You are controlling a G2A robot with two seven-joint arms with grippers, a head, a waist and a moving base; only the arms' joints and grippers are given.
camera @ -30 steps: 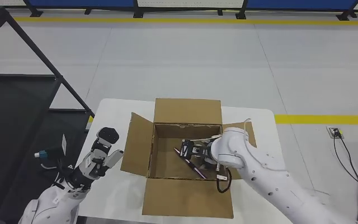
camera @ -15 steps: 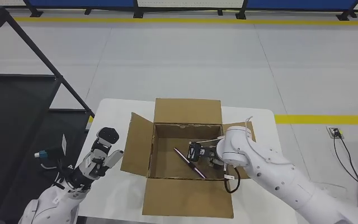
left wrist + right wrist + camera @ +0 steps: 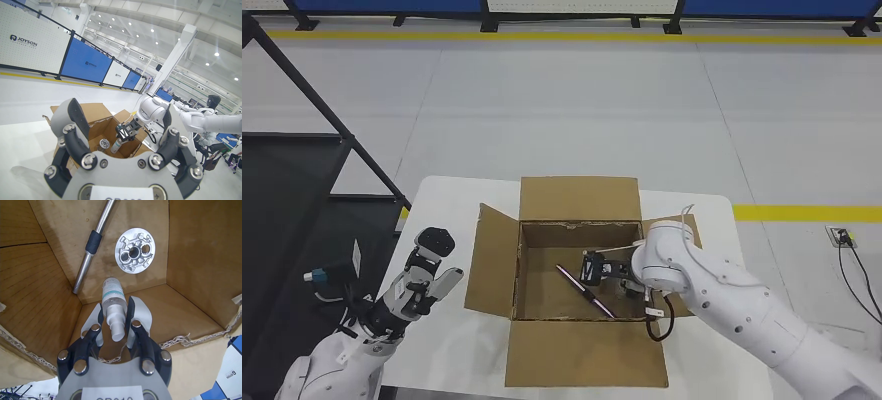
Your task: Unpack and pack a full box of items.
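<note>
An open cardboard box (image 3: 577, 197) stands in the middle of the white table. Inside it my right gripper (image 3: 115, 303) is shut on a clear spray bottle (image 3: 113, 292), gripping it just below the white cap, base pointing at the box floor. A steel rod (image 3: 88, 247) with a black sleeve and a round metal disc (image 3: 134, 253) lie on the floor of the box. In the top view the right gripper (image 3: 594, 268) is over the box's right half, beside the rod (image 3: 584, 290). My left gripper (image 3: 435, 243) hovers open left of the box, holding nothing.
All flaps of the box are folded outward; the near flap (image 3: 585, 352) stops short of the table's front edge. A black frame (image 3: 302, 180) stands to the left of the table. Bare table (image 3: 442, 330) lies left of the box.
My right gripper has drawn back toward the right side of the box and closed on the bottle. The box has slid slightly to the right. The left arm has not moved.
</note>
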